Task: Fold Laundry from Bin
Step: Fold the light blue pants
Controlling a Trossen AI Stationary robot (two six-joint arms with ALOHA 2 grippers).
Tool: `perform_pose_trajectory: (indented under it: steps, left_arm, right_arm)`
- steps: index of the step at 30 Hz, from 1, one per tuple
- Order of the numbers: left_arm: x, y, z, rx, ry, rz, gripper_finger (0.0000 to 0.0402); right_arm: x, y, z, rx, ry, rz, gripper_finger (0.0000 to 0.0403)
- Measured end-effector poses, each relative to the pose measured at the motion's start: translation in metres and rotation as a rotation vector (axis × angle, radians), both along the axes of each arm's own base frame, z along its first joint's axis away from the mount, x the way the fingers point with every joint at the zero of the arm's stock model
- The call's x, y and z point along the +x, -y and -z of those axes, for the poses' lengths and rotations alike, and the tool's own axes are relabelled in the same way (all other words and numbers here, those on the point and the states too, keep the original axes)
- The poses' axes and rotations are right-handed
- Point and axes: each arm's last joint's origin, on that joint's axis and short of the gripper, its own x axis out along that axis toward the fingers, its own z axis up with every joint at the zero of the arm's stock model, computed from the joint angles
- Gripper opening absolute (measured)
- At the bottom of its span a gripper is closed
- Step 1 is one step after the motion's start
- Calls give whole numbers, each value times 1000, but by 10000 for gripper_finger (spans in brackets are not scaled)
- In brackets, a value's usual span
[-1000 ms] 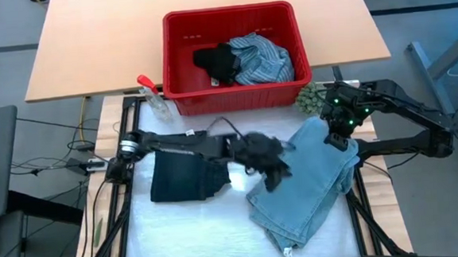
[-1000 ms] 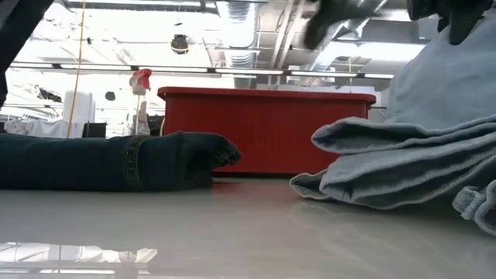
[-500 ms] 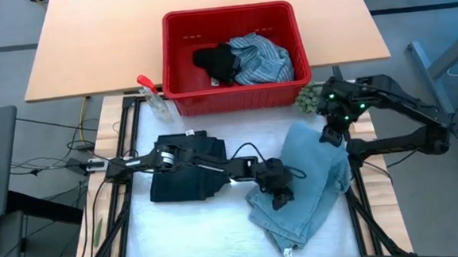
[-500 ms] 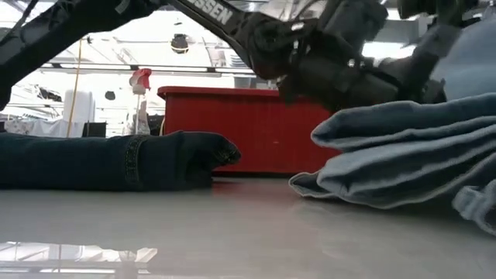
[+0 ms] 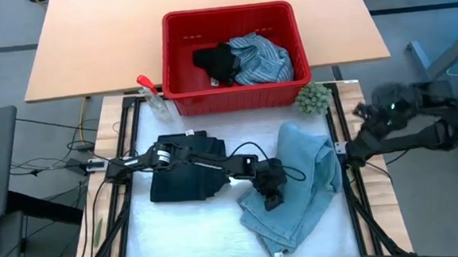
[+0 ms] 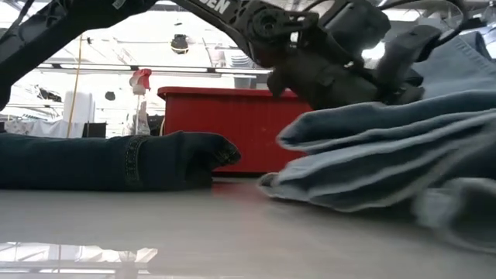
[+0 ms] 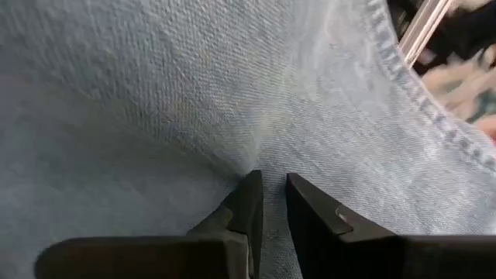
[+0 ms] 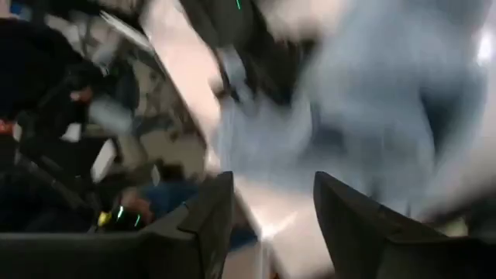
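Left claw point(image 5: 269, 191): at centre frame, pinching a fold of light blue jeans point(image 5: 304, 180).
Right claw point(image 8: 271, 205): half open, right edge.
Done: navy piece point(image 5: 182, 168) folded.
Left: shirt point(image 5: 263, 56), black piece point(image 5: 215, 62) in bin point(image 5: 235, 96).

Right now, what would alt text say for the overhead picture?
The left end effector presses into crumpled light blue jeans on the white table. A folded dark navy piece lies beside them; a red bin behind holds a striped shirt.
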Motion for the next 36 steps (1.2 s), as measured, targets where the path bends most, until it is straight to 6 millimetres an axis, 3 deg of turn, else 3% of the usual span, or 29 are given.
perform_pose_trajectory:
  steps: [3,7,14,18,21,24,28,36]
  left_arm:
    - [-10,-9,-12,74,-70,-2,40]
    - [-27,-17,-32,302,-153,-43,14]
    - [-41,-28,-50,401,-214,-6,2]
    - [-46,-32,-75,409,-157,-22,0]
    - [-46,-28,-78,395,-148,3,0]
    - [-48,-14,-71,383,-173,36,0]
    - [-46,10,-76,381,-122,31,0]
    - [-55,39,-44,279,-166,-78,0]
  right_arm:
    - [4,-5,31,87,-7,-30,175]
    - [39,-19,56,119,107,-185,129]
    - [76,-53,105,74,-135,-406,20]
    - [85,-75,139,17,-315,-456,22]
    - [85,-82,167,-80,-437,-394,28]
    - [88,-81,190,-204,-516,-290,18]
    - [94,-68,207,-393,-575,-122,15]
    - [111,-23,214,-775,-707,-48,17]
